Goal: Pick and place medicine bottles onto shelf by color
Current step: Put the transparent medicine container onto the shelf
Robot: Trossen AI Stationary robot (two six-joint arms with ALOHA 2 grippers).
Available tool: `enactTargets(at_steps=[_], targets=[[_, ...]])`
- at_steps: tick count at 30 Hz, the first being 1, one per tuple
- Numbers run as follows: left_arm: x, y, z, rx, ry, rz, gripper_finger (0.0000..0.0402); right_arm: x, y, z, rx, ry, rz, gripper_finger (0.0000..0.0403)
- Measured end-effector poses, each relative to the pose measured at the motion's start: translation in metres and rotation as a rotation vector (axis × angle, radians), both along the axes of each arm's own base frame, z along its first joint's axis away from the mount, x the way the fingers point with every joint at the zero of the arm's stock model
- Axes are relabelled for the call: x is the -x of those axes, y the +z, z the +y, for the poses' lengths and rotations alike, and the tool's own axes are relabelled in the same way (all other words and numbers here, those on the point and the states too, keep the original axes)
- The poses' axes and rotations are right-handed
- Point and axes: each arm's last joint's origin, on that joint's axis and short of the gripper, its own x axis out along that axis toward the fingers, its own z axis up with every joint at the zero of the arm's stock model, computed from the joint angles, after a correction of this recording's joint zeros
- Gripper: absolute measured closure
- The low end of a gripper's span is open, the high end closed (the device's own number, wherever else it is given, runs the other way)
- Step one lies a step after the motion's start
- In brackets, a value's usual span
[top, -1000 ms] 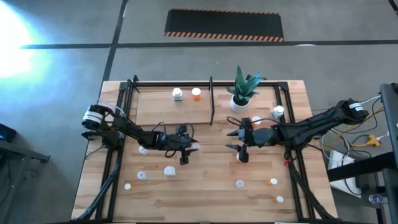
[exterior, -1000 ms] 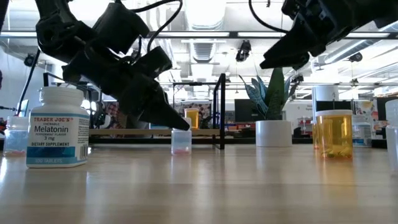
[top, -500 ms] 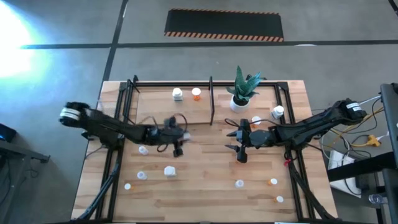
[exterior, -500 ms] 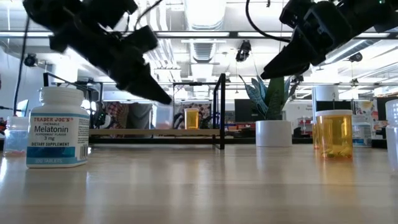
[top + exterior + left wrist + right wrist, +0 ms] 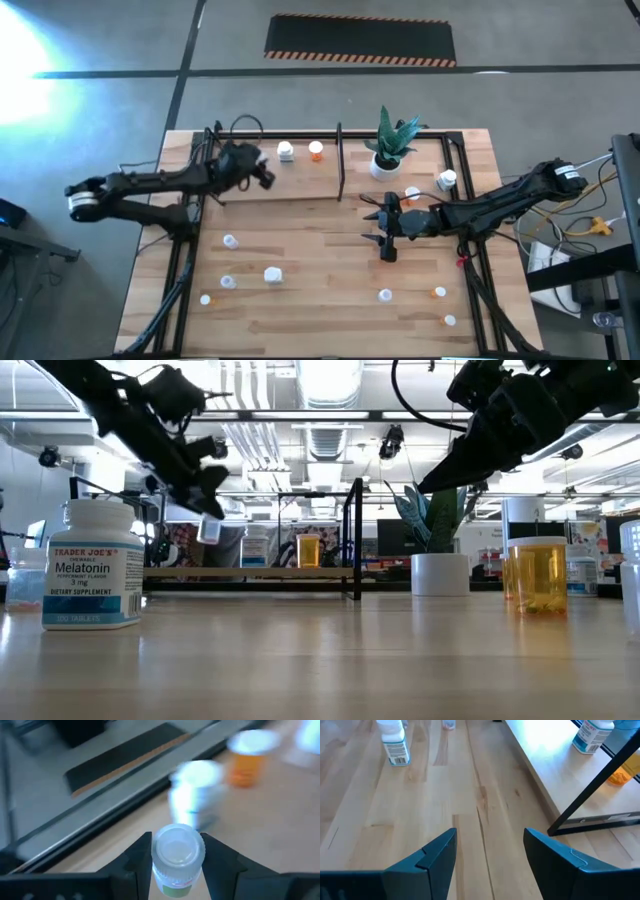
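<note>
My left gripper (image 5: 262, 172) is shut on a small white-capped bottle (image 5: 177, 854) and hovers over the left half of the shelf (image 5: 255, 185), a light-wood board in a black tube frame. In the low view that bottle (image 5: 210, 528) hangs in the air. A white bottle (image 5: 286, 152) and an orange bottle (image 5: 316, 151) stand on the board near its far edge, left of the divider bar (image 5: 340, 160). My right gripper (image 5: 378, 228) is open above the bare tabletop, right of centre; its fingers (image 5: 435, 857) hold nothing. My left gripper pinches the small bottle between its two fingers, which lie on opposite sides of the body just under the cap (image 5: 176, 845). The fingers slant down from the table's left. The bottle is lifted clear, above the shelf board, its cap toward the wrist camera.
Several loose bottles stand on the near tabletop, among them white ones (image 5: 230, 241) (image 5: 272, 275) and an orange one (image 5: 438, 292). A white pot with a green plant (image 5: 390, 145) stands on the tabletop to the right of the shelf, with more bottles (image 5: 447, 180) beside it. A large Melatonin bottle (image 5: 97, 565) is near the low camera.
My left gripper has risen from the middle of the table with the small bottle and swung toward the far left, ending over the shelf's left half. The bottle has left the tabletop and travels in the fingers. My right gripper has stayed almost where it was.
</note>
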Motion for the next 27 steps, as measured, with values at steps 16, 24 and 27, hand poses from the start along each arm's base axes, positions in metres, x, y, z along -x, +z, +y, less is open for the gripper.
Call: enactTargets(at_steps=[16, 24, 27], targets=[[-0.012, -0.034, 0.048, 0.039, 0.088, 0.014, 0.0283, 0.0, 0.0, 0.0, 0.01, 0.006, -0.002, 0.0184], [-0.014, -0.037, 0.05, 0.034, 0.098, 0.011, 0.0273, 0.0, 0.0, 0.0, 0.006, 0.004, -0.002, 0.0184], [-0.013, -0.037, 0.049, 0.041, 0.094, 0.017, 0.025, 0.0, 0.0, 0.0, 0.006, 0.004, -0.002, 0.0184]])
